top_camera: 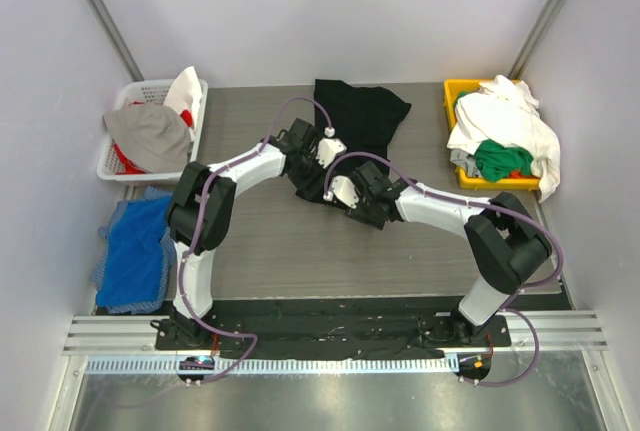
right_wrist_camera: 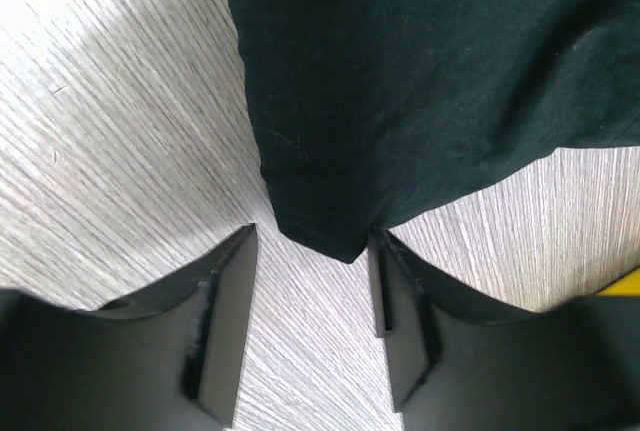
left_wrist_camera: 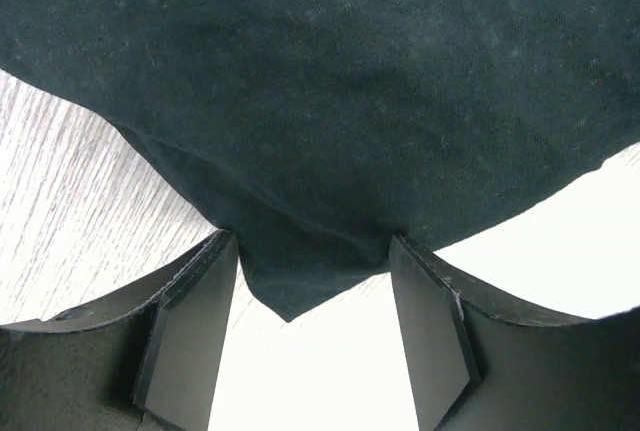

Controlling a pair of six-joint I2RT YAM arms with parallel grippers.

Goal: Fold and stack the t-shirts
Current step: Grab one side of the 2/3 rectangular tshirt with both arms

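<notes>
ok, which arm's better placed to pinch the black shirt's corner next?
Left, probably. A corner of the black shirt sits well between the open left fingers. At the right fingers, also open, only a corner's very tip reaches in.

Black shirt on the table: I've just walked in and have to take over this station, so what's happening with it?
Both arms are working on the black shirt, which lies rumpled on the table. The left gripper and the right gripper each have open fingers straddling a corner of it, not pinching. On the right, white and green shirts sit heaped in the yellow bin.
</notes>
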